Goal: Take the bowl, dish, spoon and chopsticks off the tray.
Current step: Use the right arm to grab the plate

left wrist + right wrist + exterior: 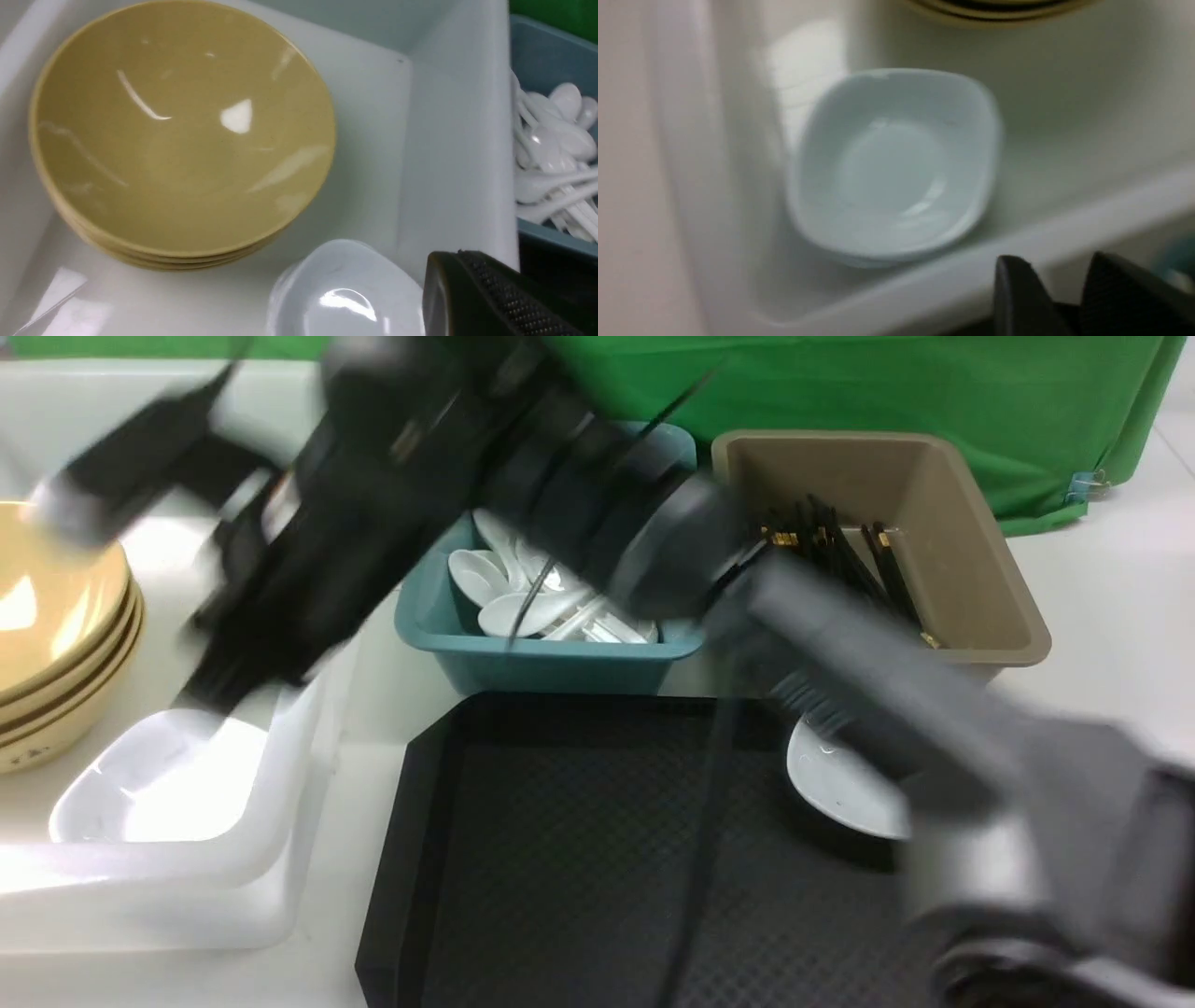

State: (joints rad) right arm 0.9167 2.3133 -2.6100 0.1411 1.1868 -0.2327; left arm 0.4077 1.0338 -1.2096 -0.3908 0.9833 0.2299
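Note:
The black tray (pixel 579 859) lies near the front, with a glossy white piece (pixel 840 784) at its right, half hidden under my right arm; I cannot tell if it is the spoon. Mustard bowls (pixel 182 130) are stacked in a white bin (pixel 458 140), and a white dish (pixel 896 163) sits beside them. My right gripper (pixel 1057 261) hovers at the bin's rim next to that dish, open and holding nothing. My left gripper (pixel 455 256) is shut and empty above the dish's edge. My right arm is blurred in the front view.
A teal bin (pixel 439 635) behind the tray holds several white spoons (pixel 523 588). To its right, a brown bin (pixel 990 569) holds black chopsticks (pixel 840 560) with gold bands. A green cloth hangs at the back. My right arm crosses over the tray's right side.

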